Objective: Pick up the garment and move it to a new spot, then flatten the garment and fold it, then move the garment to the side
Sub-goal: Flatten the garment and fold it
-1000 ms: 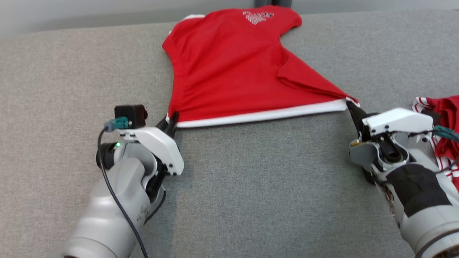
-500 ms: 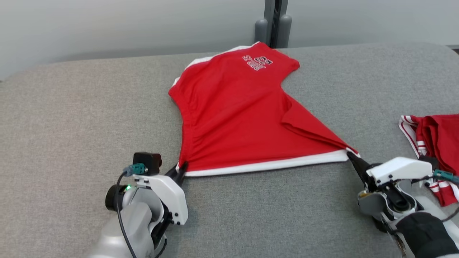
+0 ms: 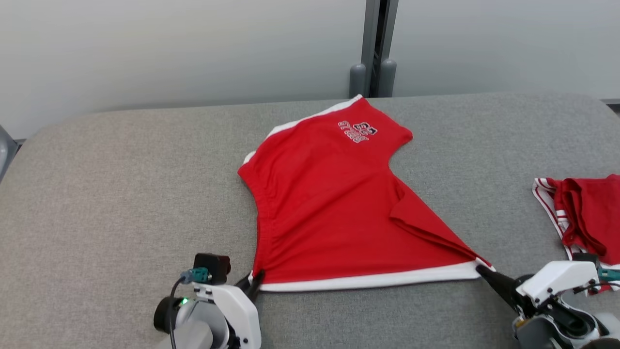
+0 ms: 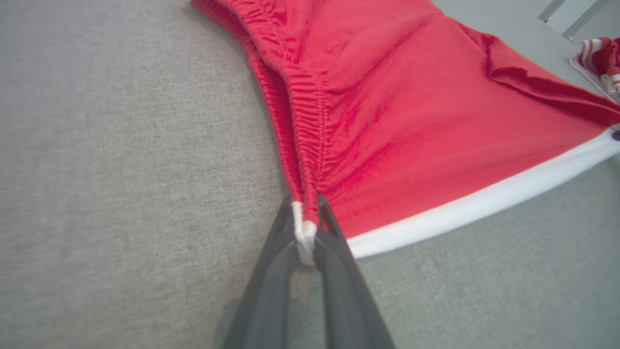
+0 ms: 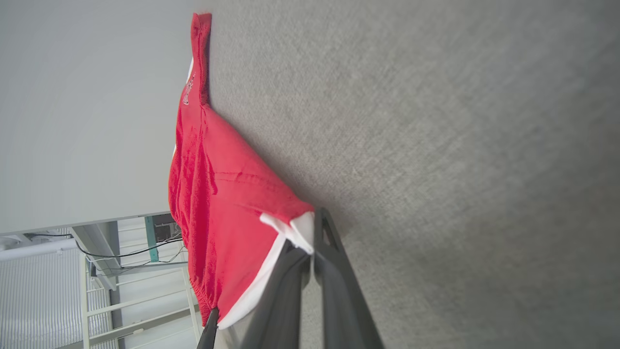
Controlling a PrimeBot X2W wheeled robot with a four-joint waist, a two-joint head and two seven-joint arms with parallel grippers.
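Worktop (image 3: pixel 121 194): one, grey and cloth-covered, running across the whole head view; everything lies on it.
Wall (image 3: pixel 169 48): one, pale, behind the far edge of the worktop.
Garment (image 3: pixel 329 208): one, red, spread mostly flat near the middle of the worktop. Its near edge is pulled into a straight line between the two grippers. A fold ridge runs towards its right near corner.
Second garment (image 3: pixel 586 213): one, red with white stripes, bunched at the right edge of the worktop, well apart from the first.
Post (image 3: pixel 375 43): one, grey and upright, behind the far edge, with two short cylinders at its foot.
White band (image 3: pixel 378 280): one, along the garment's near edge, from corner to corner.
Left gripper (image 3: pixel 255 282): one, its fingers (image 4: pixel 290 242) clenched on the left near corner, with white trim pinched between them.
Right gripper (image 3: pixel 482 269): one, its fingers (image 5: pixel 329 252) clamped on the right near corner of the white band.
Print (image 3: pixel 357 132): one, white lettering near the garment's far edge; too small to read.
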